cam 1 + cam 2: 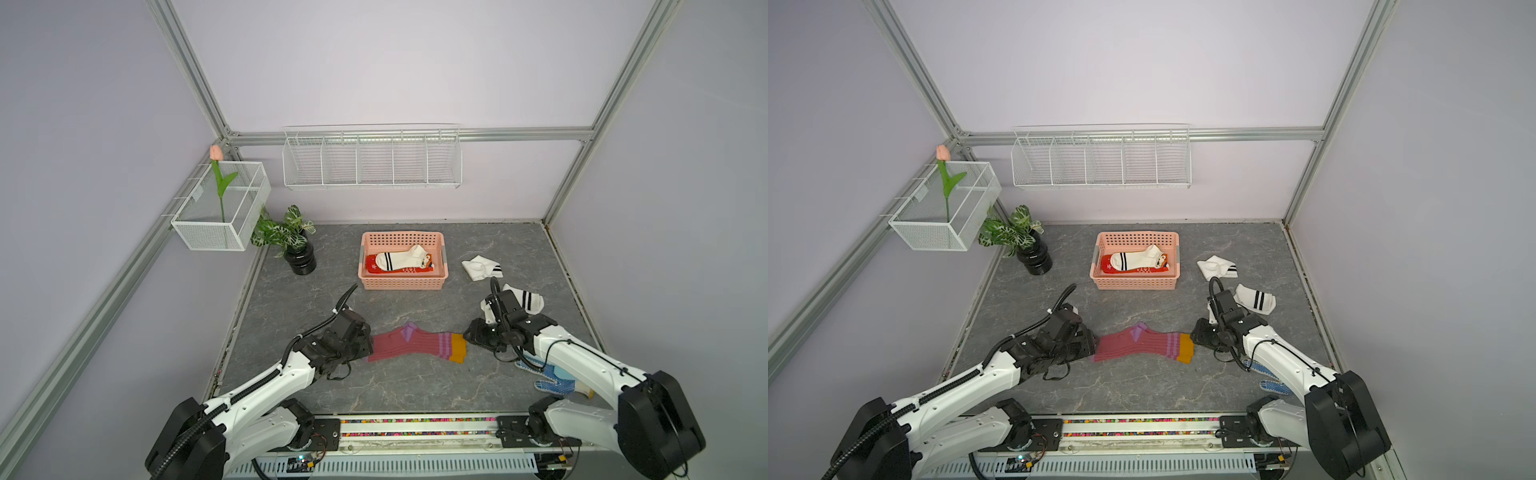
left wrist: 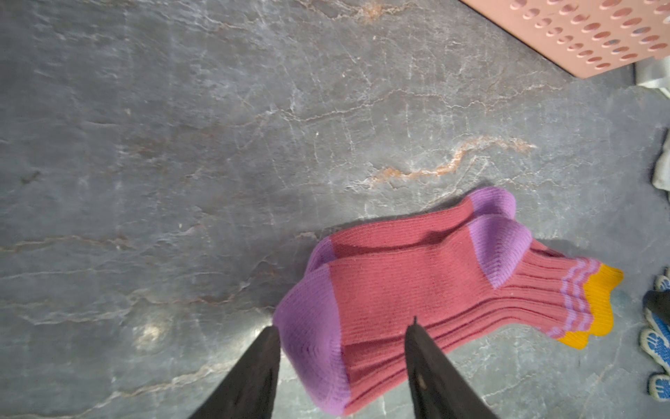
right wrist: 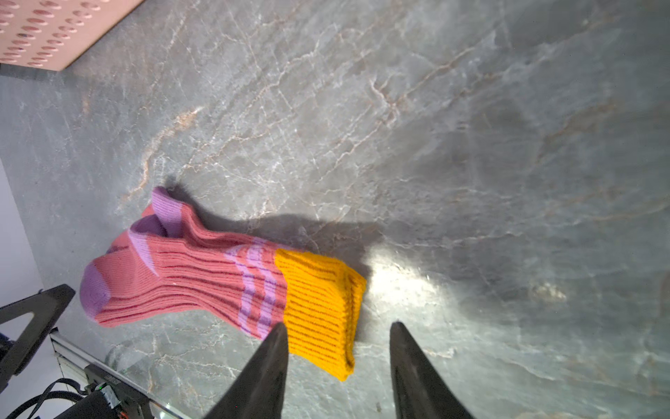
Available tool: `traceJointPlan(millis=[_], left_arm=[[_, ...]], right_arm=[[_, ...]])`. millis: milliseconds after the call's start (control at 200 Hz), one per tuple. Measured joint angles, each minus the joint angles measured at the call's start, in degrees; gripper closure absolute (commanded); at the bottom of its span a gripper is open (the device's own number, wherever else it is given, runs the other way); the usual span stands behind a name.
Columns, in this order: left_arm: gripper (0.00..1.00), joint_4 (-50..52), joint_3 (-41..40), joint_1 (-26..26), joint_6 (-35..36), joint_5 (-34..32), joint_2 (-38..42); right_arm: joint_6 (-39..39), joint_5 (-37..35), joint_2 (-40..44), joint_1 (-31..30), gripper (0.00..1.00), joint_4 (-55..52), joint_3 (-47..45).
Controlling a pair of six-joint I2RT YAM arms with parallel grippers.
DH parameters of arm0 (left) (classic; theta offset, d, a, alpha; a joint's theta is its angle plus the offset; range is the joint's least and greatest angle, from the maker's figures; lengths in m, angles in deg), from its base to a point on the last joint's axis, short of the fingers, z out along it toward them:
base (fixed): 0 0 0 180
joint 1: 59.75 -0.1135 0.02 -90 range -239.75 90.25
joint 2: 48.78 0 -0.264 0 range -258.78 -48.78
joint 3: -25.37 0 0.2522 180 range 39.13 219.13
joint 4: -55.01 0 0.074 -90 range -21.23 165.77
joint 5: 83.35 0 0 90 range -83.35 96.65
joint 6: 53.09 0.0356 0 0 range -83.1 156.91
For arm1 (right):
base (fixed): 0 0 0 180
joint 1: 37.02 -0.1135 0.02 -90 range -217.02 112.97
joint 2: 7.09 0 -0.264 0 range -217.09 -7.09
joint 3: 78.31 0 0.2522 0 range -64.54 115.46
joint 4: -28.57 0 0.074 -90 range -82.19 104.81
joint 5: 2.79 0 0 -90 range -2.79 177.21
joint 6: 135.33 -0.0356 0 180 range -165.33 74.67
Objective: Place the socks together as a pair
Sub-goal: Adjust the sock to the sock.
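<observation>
Two ribbed maroon socks point(image 1: 415, 343) point(image 1: 1142, 343) lie stacked flat mid-table, purple toes to the left and mustard cuffs to the right. My left gripper point(image 1: 369, 347) point(image 2: 342, 326) stands open at the toe end, its fingers either side of the purple toe without pinching it. My right gripper point(image 1: 466, 334) point(image 3: 339, 326) is open at the cuff end, the mustard cuff point(image 3: 319, 301) just ahead of its fingers. A white striped sock point(image 1: 401, 257) lies on a red sock point(image 1: 374, 266) in the pink basket point(image 1: 402, 284). Two more white striped socks point(image 1: 482, 267) point(image 1: 525, 299) lie at the right.
Blue dotted gloves point(image 1: 552, 376) lie under my right arm near the front right. A potted plant point(image 1: 297, 249) stands at the back left. A white wire bin point(image 1: 220, 208) hangs on the left frame and a wire rack point(image 1: 372, 160) on the back wall.
</observation>
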Motion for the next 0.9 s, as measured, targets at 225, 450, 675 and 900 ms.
traceJointPlan(millis=[225, 450, 675, 900], left_arm=[[0.49, 1.3, 0.0, 0.0, -1.4, -1.4, -2.4], [0.62, 1.1, 0.0, 0.0, -2.3, -1.0, -2.5], [0.72, 0.6, 0.0, 0.0, -2.4, -0.5, -2.6], [0.87, 0.3, -0.4, 0.0, -2.7, -0.6, -3.0]], right_arm=[[1.7, -1.4, -2.0, -1.2, 0.49, 4.8, 0.0], [3.2, -2.1, -4.9, -2.0, 0.49, 6.9, 0.0], [3.9, -1.7, -7.0, -3.3, 0.5, 8.1, 0.0], [4.5, -1.6, -7.5, -4.3, 0.62, 8.7, 0.0]])
